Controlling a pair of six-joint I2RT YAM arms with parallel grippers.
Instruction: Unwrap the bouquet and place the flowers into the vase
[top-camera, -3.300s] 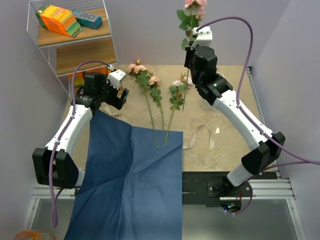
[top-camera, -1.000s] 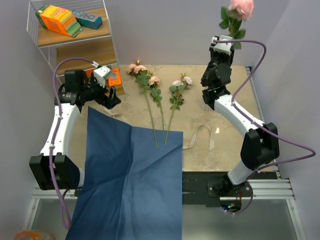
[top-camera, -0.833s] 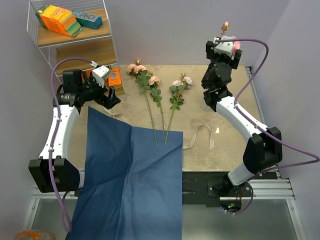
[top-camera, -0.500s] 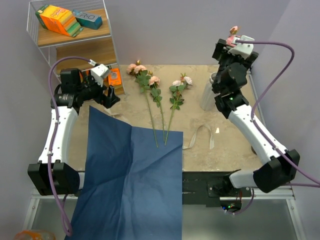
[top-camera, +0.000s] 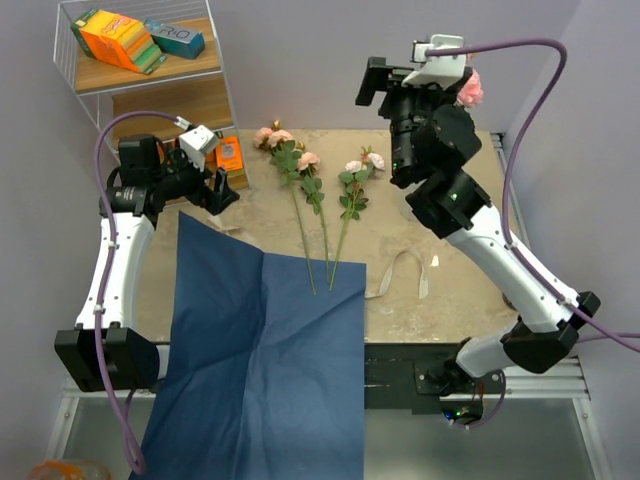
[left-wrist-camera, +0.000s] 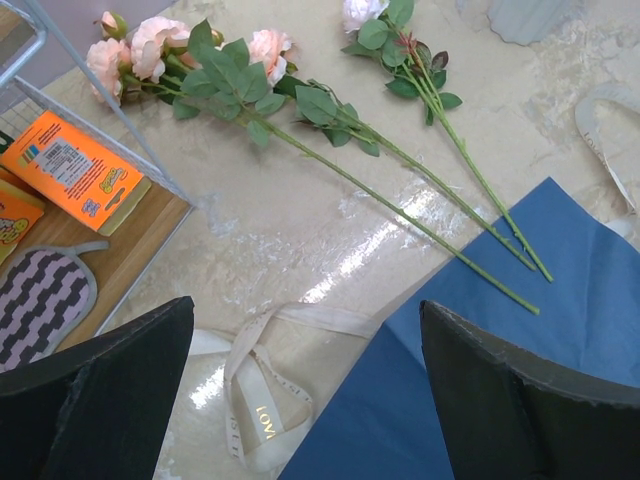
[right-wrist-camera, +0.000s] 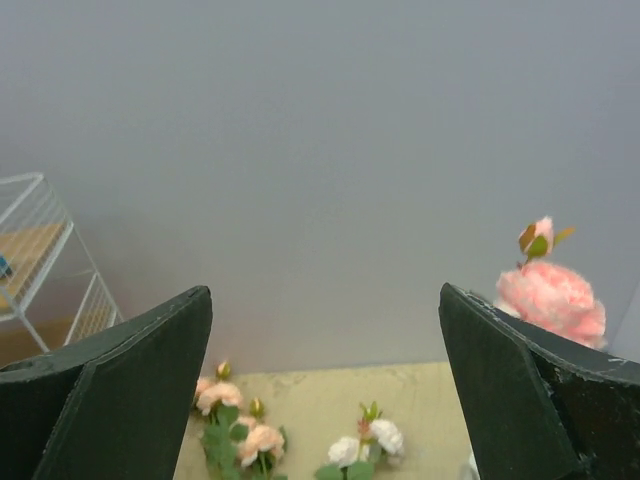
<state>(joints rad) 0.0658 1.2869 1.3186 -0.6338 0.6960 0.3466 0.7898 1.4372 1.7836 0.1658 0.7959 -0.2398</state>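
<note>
Pale lilac walls around a beige marbled counter (top-camera: 450, 290), with a white wire shelf (top-camera: 165, 110) at the far left corner holding an orange box (top-camera: 118, 38). Spread flat over the counter's left half and hanging off its near edge: the blue paper (top-camera: 265, 350), fully opened out. On the bare counter beyond it, two clusters of the flowers (top-camera: 300, 185) lying flat side by side, pink heads toward the back wall, stem ends resting on the paper's far edge. Just right of the paper, a loose cream ribbon (top-camera: 402, 272); a second looped ribbon (left-wrist-camera: 262, 395) (printed with gold lettering) by the paper's far left corner. One more pink rose (top-camera: 470, 88) upright at the far right, behind the right arm (top-camera: 440, 160); in the right wrist view, beside the fingers rather than between them. Of the vase (left-wrist-camera: 528, 18), only a pale ribbed sliver at the top edge of the left wrist view; hidden behind the right arm from above. Left jaws wide apart and empty, hovering above the looped ribbon and the paper's corner. Right jaws likewise wide apart, gripping nothing, raised high and aimed at the back wall.
</note>
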